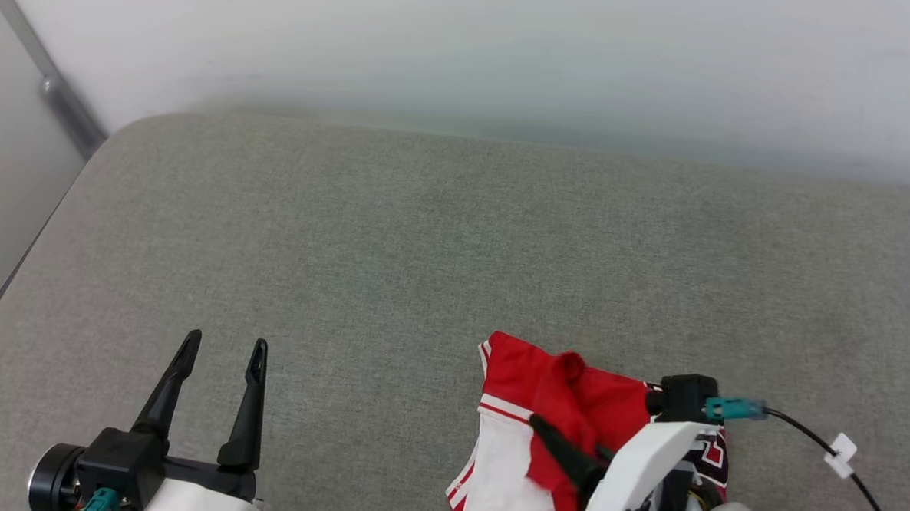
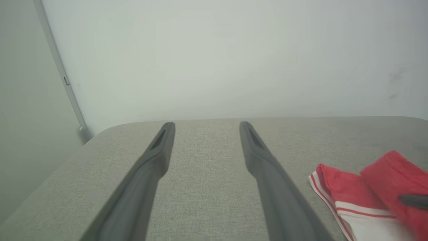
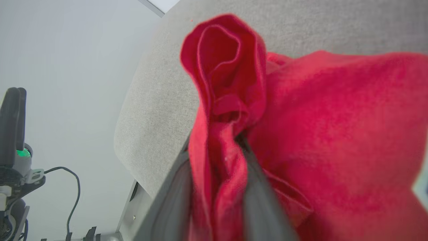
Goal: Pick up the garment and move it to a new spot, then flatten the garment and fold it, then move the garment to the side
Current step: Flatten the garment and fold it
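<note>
Here the garment lies bunched at the near right of the grey cushion, directly under the right gripper, whose two dark fingers are opening around a raised fold of the red fabric. A white sleeve with striped trim spills toward the bottom of the head view, so the heap runs roughly from far to near, though its near end is cut off. The left gripper hovers with its fingers spread and nothing between them, well apart from the cloth on its left side. The right arm is clearly the one to carry. Open room lies ahead and to the left, across the bare middle of the cushion. The rounded left edge and the pale wall at the back bound any move.
</note>
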`<state>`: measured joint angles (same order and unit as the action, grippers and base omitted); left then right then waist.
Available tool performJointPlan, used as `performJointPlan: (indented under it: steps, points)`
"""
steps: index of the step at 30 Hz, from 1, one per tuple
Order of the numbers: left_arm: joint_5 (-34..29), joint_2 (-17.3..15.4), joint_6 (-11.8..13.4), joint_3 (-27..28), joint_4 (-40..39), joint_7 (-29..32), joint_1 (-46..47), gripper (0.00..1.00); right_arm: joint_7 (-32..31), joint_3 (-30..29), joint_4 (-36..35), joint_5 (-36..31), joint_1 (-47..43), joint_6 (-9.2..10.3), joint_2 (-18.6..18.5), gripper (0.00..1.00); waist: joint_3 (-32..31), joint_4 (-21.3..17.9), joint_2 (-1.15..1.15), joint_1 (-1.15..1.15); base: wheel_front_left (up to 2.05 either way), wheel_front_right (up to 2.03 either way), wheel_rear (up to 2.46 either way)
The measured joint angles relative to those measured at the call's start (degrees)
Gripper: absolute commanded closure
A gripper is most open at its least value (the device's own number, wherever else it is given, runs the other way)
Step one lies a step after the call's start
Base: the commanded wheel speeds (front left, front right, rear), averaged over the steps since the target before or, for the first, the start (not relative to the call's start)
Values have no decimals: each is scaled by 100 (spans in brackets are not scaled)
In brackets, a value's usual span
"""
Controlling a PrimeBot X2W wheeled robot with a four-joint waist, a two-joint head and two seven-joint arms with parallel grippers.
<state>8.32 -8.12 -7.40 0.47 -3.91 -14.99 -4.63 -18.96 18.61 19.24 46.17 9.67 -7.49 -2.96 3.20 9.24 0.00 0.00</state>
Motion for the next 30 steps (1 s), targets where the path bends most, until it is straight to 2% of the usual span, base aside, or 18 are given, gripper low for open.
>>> performJointPlan:
  steps: [1, 3, 10, 12, 17, 19, 22, 26, 30]
  points:
    - [3, 7, 0, -14, 19, 0, 4, 0, 151, 324, 145, 178, 130, 0, 1, 0, 65, 40, 0, 0, 0, 0, 0]
    - [4, 20, 0, -11, 19, 0, 17, 0, 190, 532, 177, 249, 225, 0, 4, 0, 95, 49, 0, 0, 0, 0, 0]
    - [0, 63, 0, 12, 46, 0, 41, 0, 250, 568, 155, 93, 437, 0, 10, 0, 50, -54, 0, 0, 0, 0, 0]
    - [1, 63, 0, 25, 46, 0, 41, 0, 234, 442, 94, -187, 494, 0, 10, 0, 15, -111, 0, 0, 0, 0, 0]
    - [10, 60, 0, 47, 14, 0, 41, 0, 149, -10, -297, -1426, 636, 0, -8, 0, -51, -302, 0, 0, 0, 0, 0]
    - [10, 60, 0, 60, -8, 0, 41, 0, 146, -89, -570, -1883, 686, -1, -144, 0, -59, -389, 0, 0, 0, 0, 0]
    - [7, 65, 0, 76, -30, 0, 47, 0, 241, -158, -979, -2441, 767, -1, -555, 0, -51, -525, 0, 0, 0, 0, 0]
    - [0, 81, 0, 137, -84, 0, 114, 0, 669, -315, -1417, -2907, 823, -1, -1068, 0, -13, -680, 0, 0, 0, 0, 0]
    - [-8, 122, 0, 170, -140, 0, 136, 0, 1124, -753, -1663, -3204, 681, -1, -1380, 0, 34, -791, 0, 0, 0, 0, 0]
